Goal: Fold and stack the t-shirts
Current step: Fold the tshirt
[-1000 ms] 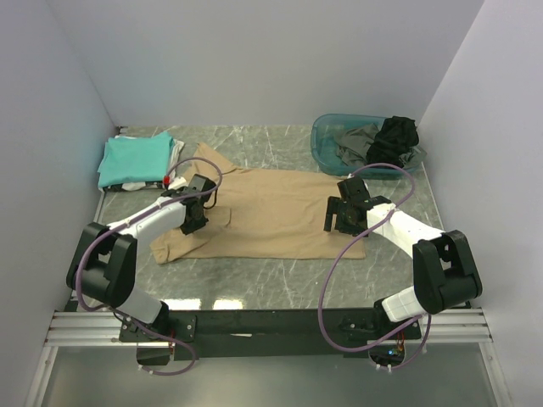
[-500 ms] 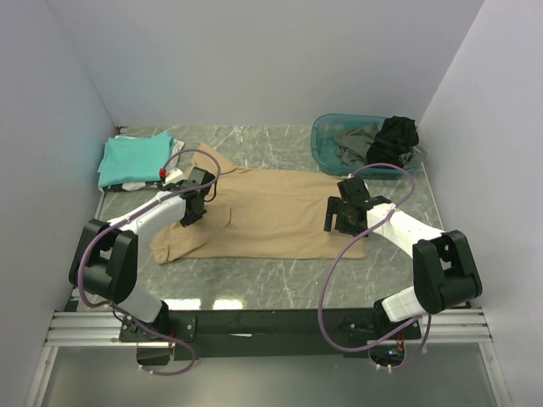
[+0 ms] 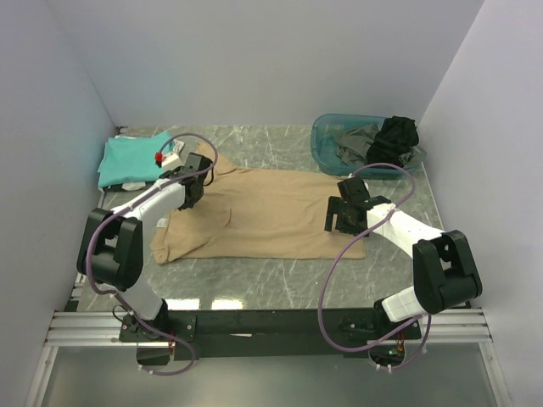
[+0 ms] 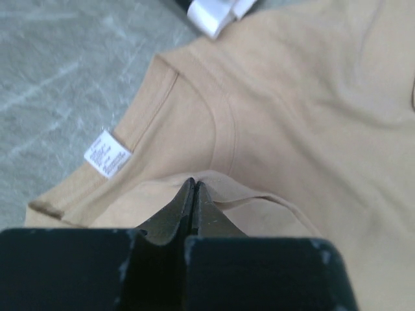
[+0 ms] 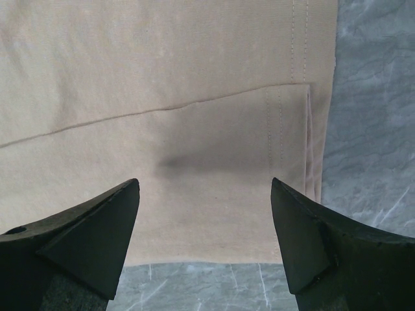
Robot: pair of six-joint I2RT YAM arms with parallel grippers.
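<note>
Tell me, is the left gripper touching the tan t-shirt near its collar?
Touching. The left wrist view shows the left gripper shut, its two fingers pressed together, with a raised fold of the tan t-shirt pinched between their tips.

White links [image 3: 153, 206], black joints [image 3: 106, 259] — purple cables [image 3: 323, 292].

this is a robot lab test cell, not a home. 3 plain white walls [image 3: 254, 59] box in a grey marble-look table [image 3: 280, 284]. the left arm [image 3: 148, 212] and right arm [image 3: 403, 229] are bolted to an aluminium rail [image 3: 475, 326] at its near edge, purple cables [image 3: 325, 292] loop loose, and clothes [image 3: 397, 136] sit in a blue plastic bin [image 3: 321, 140].
</note>
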